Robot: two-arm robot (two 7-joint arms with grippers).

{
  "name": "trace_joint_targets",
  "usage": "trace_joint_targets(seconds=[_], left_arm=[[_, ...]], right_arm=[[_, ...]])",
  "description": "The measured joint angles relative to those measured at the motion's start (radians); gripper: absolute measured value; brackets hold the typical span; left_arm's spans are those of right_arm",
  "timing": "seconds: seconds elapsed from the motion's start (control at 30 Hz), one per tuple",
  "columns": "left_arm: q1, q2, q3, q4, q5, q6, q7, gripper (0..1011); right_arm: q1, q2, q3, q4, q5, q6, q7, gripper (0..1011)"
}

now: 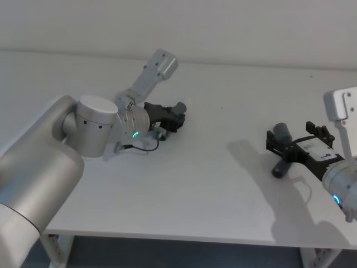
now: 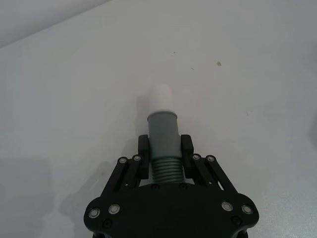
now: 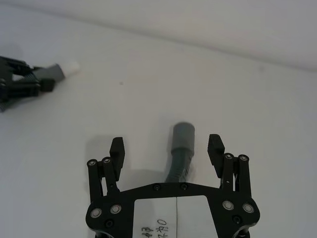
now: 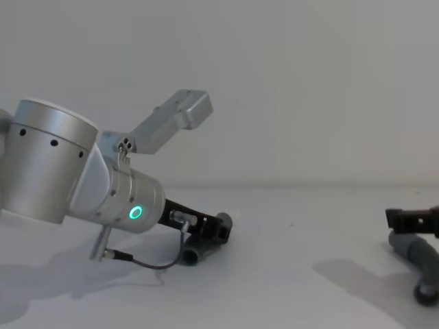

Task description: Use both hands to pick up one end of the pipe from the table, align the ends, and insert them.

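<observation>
There's a handwritten scrawl on the white sticker (image 3: 173, 214) at the base of the right gripper (image 3: 167, 148). Digits maybe, honestly can't read it properly.

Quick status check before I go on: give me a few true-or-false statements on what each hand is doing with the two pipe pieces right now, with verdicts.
1. The left hand is shut on the pipe piece with the whitish tip. True.
2. The right hand is shut on the other pipe piece. False: its fingers stand open on either side of that piece and do not touch it.
3. The two pieces are already joined. False: they are far apart, one at each hand, ends unmated.
4. The whitish tip juts out in front of the left hand. True.
</observation>
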Motion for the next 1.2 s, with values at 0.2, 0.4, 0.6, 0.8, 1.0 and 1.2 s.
trace_joint_targets(seconds=[0.2,0.4,0.6,0.8,1.0,1.2], left_arm=[[0.0,0.0,0.0,0.0,0.0,0.0,0.0,368],[0.0,0.0,0.0,0.0,0.0,0.0,0.0,368],[0.0,0.0,0.0,0.0,0.0,0.0,0.0,368],[0.0,0.0,0.0,0.0,0.0,0.0,0.0,368],[0.0,0.0,0.0,0.0,0.0,0.0,0.0,368],[0.0,0.0,0.0,0.0,0.0,0.0,0.0,368]], right_arm=[[0.016,-0.029,0.004,0.003,0.0,0.071,-0.022,1002],[0.041,-0.061,0.011,0.028,0.004,0.121,-0.041,1001],[0.062,-0.083,0.016,0.052,0.006,0.154,-0.051,1002],[0.079,-0.1,0.02,0.077,0.006,0.176,-0.055,1001],[0.088,-0.109,0.022,0.096,0.006,0.189,-0.056,1002],[0.094,-0.114,0.025,0.116,0.004,0.197,-0.055,1002]])
